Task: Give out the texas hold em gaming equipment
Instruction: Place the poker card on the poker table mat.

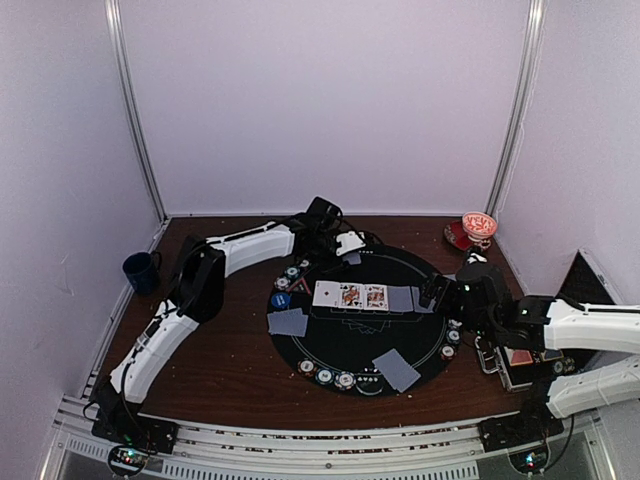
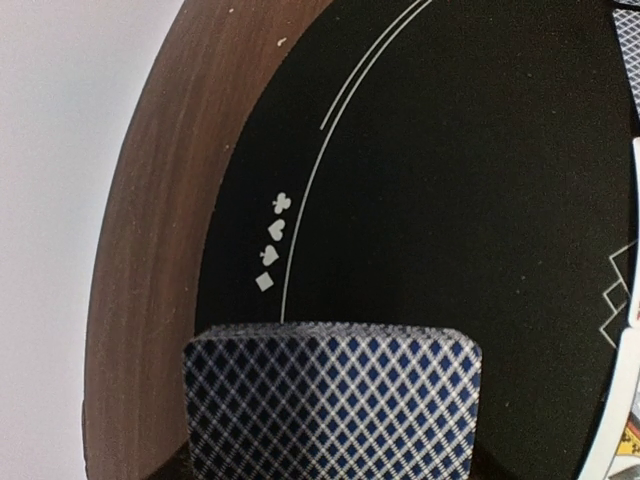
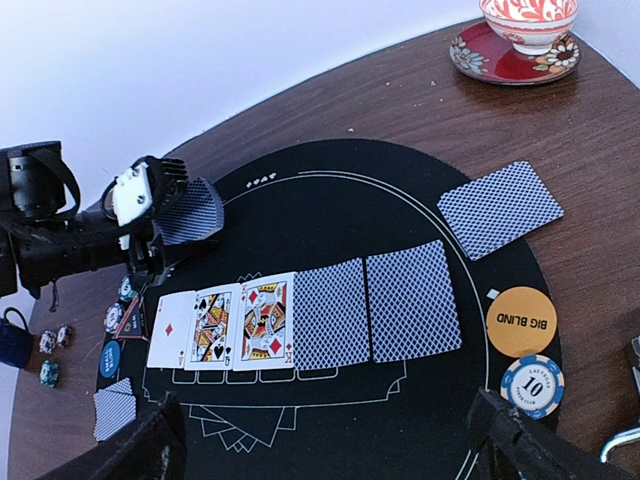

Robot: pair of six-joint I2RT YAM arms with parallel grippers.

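Observation:
My left gripper [image 1: 347, 247] is at the far edge of the round black mat [image 1: 345, 345], shut on a stack of blue-backed cards [image 2: 332, 400]; the stack fills the bottom of the left wrist view and hides the fingers. A row of five cards lies mid-mat: three face up [image 3: 220, 325] and two face down [image 3: 380, 305]. More face-down cards lie at the right [image 3: 500, 208], left [image 1: 288, 322] and near side [image 1: 396, 369]. My right gripper [image 3: 330, 455] is open and empty above the mat's right side. An orange Big Blind disc [image 3: 520, 320] and a blue chip [image 3: 532, 385] lie beside it.
A red-patterned cup on its saucer [image 1: 478, 228] stands at the back right. A dark blue mug [image 1: 141, 271] stands at the left table edge. A small metal case [image 1: 518, 362] sits under my right arm. Chips [image 1: 325, 376] line the mat's near and left rims.

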